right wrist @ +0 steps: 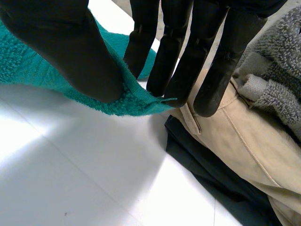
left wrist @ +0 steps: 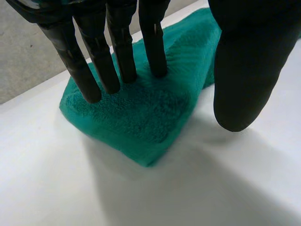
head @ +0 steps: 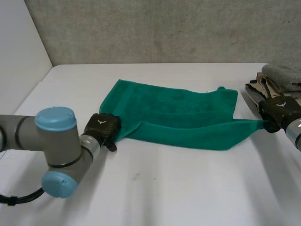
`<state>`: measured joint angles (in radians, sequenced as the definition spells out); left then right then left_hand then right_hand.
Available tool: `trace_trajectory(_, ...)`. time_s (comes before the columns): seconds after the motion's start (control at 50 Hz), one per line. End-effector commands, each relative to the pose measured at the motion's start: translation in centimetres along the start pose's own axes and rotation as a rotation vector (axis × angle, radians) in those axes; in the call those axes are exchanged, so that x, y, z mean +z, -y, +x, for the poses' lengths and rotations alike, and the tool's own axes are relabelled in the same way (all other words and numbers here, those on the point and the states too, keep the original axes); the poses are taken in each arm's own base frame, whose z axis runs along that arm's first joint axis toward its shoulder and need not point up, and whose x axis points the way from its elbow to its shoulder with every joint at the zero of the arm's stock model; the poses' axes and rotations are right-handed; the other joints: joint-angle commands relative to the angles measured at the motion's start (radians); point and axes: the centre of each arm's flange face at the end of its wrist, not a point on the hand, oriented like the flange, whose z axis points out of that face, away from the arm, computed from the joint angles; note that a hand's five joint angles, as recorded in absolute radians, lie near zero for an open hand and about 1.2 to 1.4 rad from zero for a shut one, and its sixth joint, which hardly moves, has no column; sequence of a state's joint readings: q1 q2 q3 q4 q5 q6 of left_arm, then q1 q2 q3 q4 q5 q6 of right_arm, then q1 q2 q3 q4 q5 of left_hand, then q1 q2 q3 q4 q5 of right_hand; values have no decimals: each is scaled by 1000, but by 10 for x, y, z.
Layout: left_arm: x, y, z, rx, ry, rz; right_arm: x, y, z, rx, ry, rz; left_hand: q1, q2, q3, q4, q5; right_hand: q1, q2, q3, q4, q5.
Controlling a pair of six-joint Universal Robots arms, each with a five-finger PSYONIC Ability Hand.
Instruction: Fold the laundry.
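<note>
A green towel (head: 174,113) lies spread across the middle of the white table (head: 178,188), its near edge folded over in a band. My left hand (head: 101,126) is at the towel's near left corner. In the left wrist view its straight fingers (left wrist: 120,52) rest on top of that corner of the towel (left wrist: 136,113), and the thumb (left wrist: 244,70) hangs apart over bare table. My right hand (head: 277,110) is at the near right corner. There the thumb (right wrist: 70,52) and fingers pinch the towel's tip (right wrist: 136,103), lifted slightly off the table.
A pile of laundry sits at the table's right edge, just behind my right hand: a grey towel (head: 284,75) on top, a beige garment (right wrist: 244,146) and a dark one (right wrist: 211,179) beneath. A wall runs along the table's far side.
</note>
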<state>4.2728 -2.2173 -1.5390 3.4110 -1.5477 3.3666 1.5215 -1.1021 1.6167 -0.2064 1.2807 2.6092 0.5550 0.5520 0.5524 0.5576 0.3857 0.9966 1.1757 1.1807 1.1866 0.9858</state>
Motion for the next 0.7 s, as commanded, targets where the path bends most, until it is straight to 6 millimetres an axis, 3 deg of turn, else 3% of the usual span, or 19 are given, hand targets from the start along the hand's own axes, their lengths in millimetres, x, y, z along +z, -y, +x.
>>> trace_trajectory(0.02, 22, -1, 5, 18, 53, 15, -1, -1, -1, 2, 4, -4, 93, 96, 96, 90, 88, 400, 221, 216, 210, 236)
trace_trajectory(0.18, 38, 3, 3, 23, 85, 42, -2, -3, -3, 4, 9, -9, 269, 272, 271, 266, 264, 400, 221, 216, 210, 236)
trace_trajectory(0.44, 48, 10, -2, 20, 101, 84, -3, -5, -4, 4, 12, -15, 489, 492, 492, 487, 484, 400, 221, 216, 210, 236)
trace_trajectory(0.5, 50, 11, -5, 27, 112, 96, -3, -5, -4, 4, 14, -14, 721, 724, 723, 718, 715, 400, 221, 216, 210, 236)
trace_trajectory(0.54, 49, 12, -8, 56, 122, 99, -3, -5, -4, 4, 14, -14, 841, 844, 843, 838, 836, 400, 221, 216, 210, 236)
trace_trajectory(0.6, 47, 11, -14, 99, 141, 85, -3, -4, -4, -1, 13, -20, 841, 844, 844, 839, 836, 400, 221, 216, 210, 236)
trace_trajectory(0.68, 31, 20, -30, 178, 195, 63, -10, 2, -6, -36, 29, -28, 841, 844, 844, 839, 836, 400, 221, 216, 210, 236)
trace_trajectory(0.7, 18, 25, -39, 203, 211, 59, -14, 6, -5, -49, 33, -27, 841, 844, 844, 839, 836, 400, 221, 216, 210, 236)
